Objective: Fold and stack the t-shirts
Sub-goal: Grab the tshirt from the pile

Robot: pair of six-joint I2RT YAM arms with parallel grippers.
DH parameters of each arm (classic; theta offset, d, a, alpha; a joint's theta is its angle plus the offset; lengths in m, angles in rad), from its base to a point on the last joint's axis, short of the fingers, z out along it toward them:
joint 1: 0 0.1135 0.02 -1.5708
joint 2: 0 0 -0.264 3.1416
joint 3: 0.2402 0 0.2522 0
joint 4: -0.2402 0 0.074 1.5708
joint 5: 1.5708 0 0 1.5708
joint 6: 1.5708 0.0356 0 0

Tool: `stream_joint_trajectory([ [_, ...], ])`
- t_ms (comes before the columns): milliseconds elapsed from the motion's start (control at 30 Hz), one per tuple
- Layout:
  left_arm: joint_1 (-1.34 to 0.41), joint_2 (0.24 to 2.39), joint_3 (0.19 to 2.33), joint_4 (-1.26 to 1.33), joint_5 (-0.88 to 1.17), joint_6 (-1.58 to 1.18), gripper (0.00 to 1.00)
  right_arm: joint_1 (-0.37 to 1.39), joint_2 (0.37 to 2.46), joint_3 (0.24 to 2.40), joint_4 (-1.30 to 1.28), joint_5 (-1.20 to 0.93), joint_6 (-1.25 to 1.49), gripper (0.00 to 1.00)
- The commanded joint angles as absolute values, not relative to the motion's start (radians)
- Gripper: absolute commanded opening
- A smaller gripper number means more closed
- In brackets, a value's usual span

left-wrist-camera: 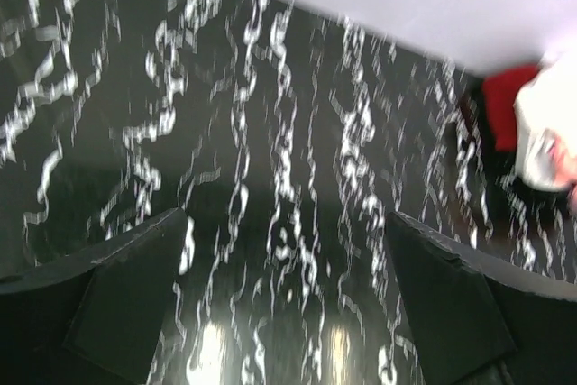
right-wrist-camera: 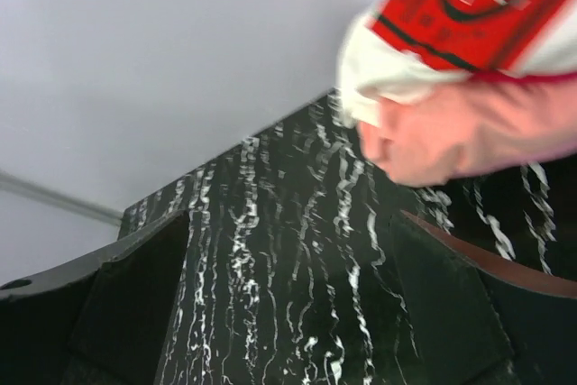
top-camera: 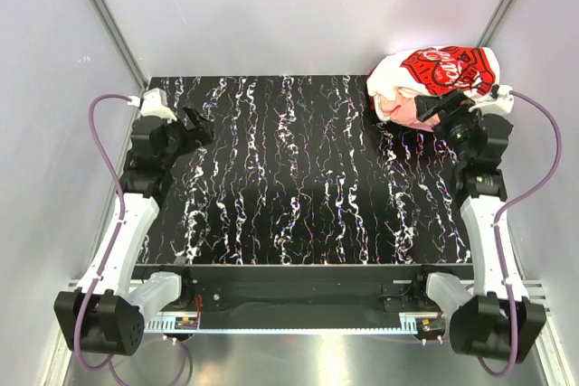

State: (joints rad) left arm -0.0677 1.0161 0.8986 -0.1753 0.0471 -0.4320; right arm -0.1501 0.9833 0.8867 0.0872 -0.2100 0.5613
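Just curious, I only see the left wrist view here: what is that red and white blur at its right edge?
Observer: A heap of t-shirts in the far right corner of the table, a white tee with a red logo on top.
Operator: Anything under it?
Observer: Pink cloth bulges out beneath it.
Operator: Is the other arm holding the heap?
Observer: No, the right gripper is open close to it, nothing between its fingers.
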Motion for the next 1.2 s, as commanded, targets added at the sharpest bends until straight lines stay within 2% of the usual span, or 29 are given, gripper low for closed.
stream_joint_trajectory([
  [0,-0.061,1.011,0.917,-0.293,0.129,-0.449,0.99,-0.237,1.052,0.939,-0.101,-0.271,0.696,1.0],
  [33,-0.052,1.04,0.914,-0.311,0.177,-0.44,0.99,-0.25,1.08,0.963,-0.116,-0.281,0.709,1.0],
  [67,-0.035,1.049,0.907,-0.308,0.315,-0.414,0.99,-0.256,1.091,1.016,-0.138,-0.282,0.7,1.0],
  [100,-0.034,1.054,0.896,-0.305,0.337,-0.416,0.99,-0.259,1.101,1.047,-0.146,-0.285,0.68,1.0],
  [167,-0.034,1.023,0.841,-0.304,0.309,-0.436,0.99,-0.261,1.15,1.174,-0.205,-0.253,0.606,1.0],
  [200,-0.035,1.011,0.83,-0.314,0.263,-0.44,0.99,-0.261,1.181,1.237,-0.327,-0.224,0.588,1.0],
  [333,-0.043,0.989,0.83,-0.415,0.161,-0.439,0.99,-0.262,1.456,1.625,-0.599,-0.109,0.5,1.0],
  [433,-0.049,1.023,0.894,-0.523,0.104,-0.405,0.99,-0.262,1.607,1.75,-0.704,-0.059,0.46,0.99],
  [567,-0.057,0.999,0.873,-0.523,0.045,-0.385,0.99,-0.262,1.747,1.937,-0.768,-0.026,0.425,0.96],
  [767,-0.08,0.982,0.87,-0.497,0.034,-0.383,0.99,-0.262,1.848,2.022,-0.837,0.035,0.42,0.94],
  [1167,-0.08,0.988,0.874,-0.505,0.025,-0.383,0.99,-0.275,1.962,2.074,-0.894,0.101,0.383,0.97],
])
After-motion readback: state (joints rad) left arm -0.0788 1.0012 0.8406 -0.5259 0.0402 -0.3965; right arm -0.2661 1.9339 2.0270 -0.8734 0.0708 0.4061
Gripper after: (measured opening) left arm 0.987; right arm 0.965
